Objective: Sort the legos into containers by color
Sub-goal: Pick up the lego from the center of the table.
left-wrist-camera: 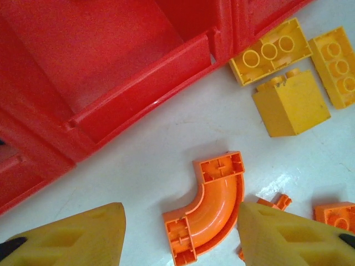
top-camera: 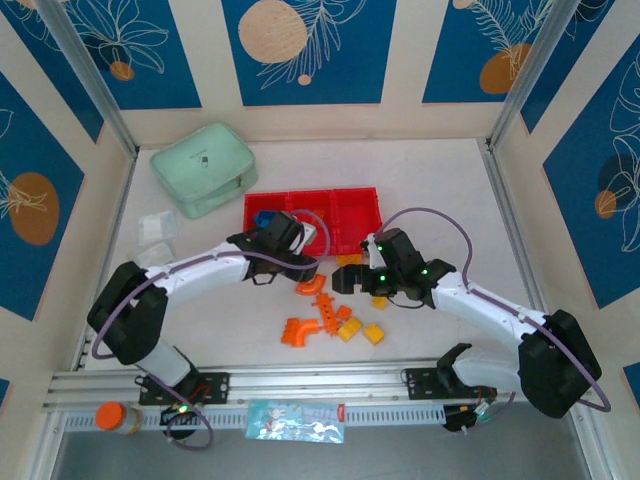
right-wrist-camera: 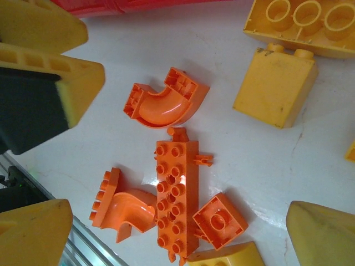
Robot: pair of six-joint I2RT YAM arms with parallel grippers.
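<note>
The red tray (top-camera: 345, 205) lies at mid-table, with blue legos (top-camera: 266, 218) in its left compartment. Orange and yellow legos are scattered on the table in front of it. My left gripper (top-camera: 305, 270) is open and hangs just over an orange elbow piece (left-wrist-camera: 208, 208), which lies between its yellow fingertips (left-wrist-camera: 72, 235) beside the tray wall (left-wrist-camera: 138, 105). Three yellow blocks (left-wrist-camera: 291, 102) lie to that gripper's right. My right gripper (right-wrist-camera: 177, 238) is open above a long orange brick (right-wrist-camera: 177, 199), a second elbow (right-wrist-camera: 122, 205) and a small orange square (right-wrist-camera: 220, 220).
A mint-green zip case (top-camera: 203, 168) sits at the back left, with clear bags (top-camera: 155, 228) beside it. A metal rail (top-camera: 300, 385) runs along the near edge, with an orange-lidded jar (top-camera: 118, 417) and a packet (top-camera: 295, 420) below it. The two grippers are close together.
</note>
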